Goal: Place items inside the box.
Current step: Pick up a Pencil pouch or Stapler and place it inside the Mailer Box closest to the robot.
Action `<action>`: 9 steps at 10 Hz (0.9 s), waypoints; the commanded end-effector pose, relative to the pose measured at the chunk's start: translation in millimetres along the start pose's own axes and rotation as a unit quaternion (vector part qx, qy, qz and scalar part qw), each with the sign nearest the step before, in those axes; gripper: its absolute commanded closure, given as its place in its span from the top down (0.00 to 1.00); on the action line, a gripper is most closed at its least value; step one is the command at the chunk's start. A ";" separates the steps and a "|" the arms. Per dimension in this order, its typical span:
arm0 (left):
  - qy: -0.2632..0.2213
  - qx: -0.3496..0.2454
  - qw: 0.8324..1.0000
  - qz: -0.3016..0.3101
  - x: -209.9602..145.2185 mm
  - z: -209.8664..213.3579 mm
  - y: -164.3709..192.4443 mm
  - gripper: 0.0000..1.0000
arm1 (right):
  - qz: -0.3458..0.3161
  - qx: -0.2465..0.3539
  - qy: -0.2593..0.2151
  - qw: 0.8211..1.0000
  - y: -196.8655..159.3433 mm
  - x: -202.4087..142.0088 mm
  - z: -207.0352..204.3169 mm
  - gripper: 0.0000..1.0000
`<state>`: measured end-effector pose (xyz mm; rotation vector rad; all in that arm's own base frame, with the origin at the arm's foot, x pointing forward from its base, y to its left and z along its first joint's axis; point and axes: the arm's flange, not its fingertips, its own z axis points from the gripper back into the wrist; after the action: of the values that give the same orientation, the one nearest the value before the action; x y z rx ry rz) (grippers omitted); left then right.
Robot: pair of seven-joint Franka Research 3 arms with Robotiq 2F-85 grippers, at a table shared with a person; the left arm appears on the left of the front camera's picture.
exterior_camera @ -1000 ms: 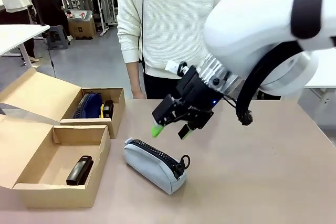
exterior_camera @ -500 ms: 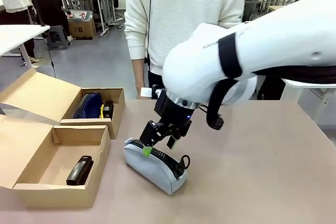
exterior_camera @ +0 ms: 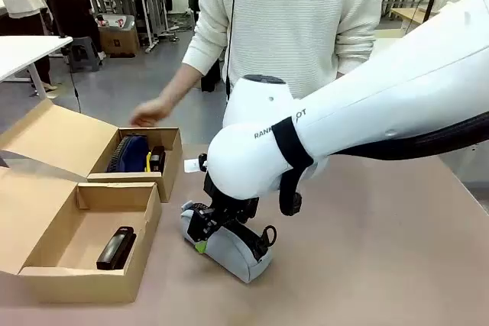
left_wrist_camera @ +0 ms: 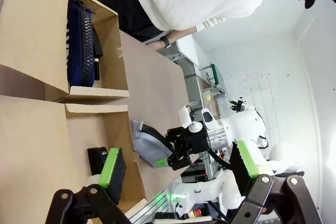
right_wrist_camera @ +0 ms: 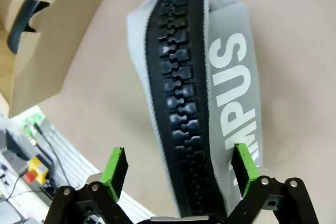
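One right tool (right_wrist_camera: 179, 164) astride grey pouch (right_wrist_camera: 231, 77)

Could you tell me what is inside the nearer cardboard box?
A black stapler lies on its floor. The front wall of the box hides the floor strip behind it.

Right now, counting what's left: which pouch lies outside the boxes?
The grey CAMPUS pouch, on the table under the right gripper; the dark blue pouch is boxed.
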<state>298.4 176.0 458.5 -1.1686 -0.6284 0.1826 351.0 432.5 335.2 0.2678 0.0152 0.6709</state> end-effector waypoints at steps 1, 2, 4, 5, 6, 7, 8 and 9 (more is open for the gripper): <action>-0.001 -0.008 1.000 -0.012 -4.2 0.7 0.6 1.00 | -0.018 -0.014 0.004 1.000 4.4 10.5 -2.2 1.00; -0.001 -0.008 1.000 -0.012 -4.2 0.7 0.6 1.00 | -0.018 -0.020 0.002 1.000 4.5 9.5 -1.0 1.00; -0.001 -0.008 1.000 -0.012 -4.2 0.7 0.6 1.00 | -0.012 -0.005 0.018 1.000 4.9 9.2 -1.4 0.45; -0.001 -0.008 1.000 -0.012 -4.2 0.7 0.6 1.00 | -0.019 -0.006 0.015 1.000 3.7 9.7 -0.7 0.43; -0.001 -0.008 1.000 -0.012 -4.2 0.7 0.6 1.00 | -0.021 -0.006 0.012 1.000 2.2 8.5 0.5 0.00; -0.001 -0.008 1.000 -0.012 -4.2 0.7 0.6 1.00 | -0.022 -0.009 0.014 1.000 0.7 6.9 0.5 0.00; -0.001 -0.008 1.000 -0.012 -4.2 0.7 0.6 1.00 | -0.028 -0.010 0.013 0.999 -2.2 5.4 0.9 0.00; -0.001 -0.008 1.000 -0.012 -4.2 0.7 0.6 1.00 | -0.029 -0.009 0.010 0.999 -4.3 3.5 2.1 0.17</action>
<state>298.4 175.9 458.5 -1.1687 -0.6284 0.1826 358.9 431.7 333.9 0.2524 0.0326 0.6467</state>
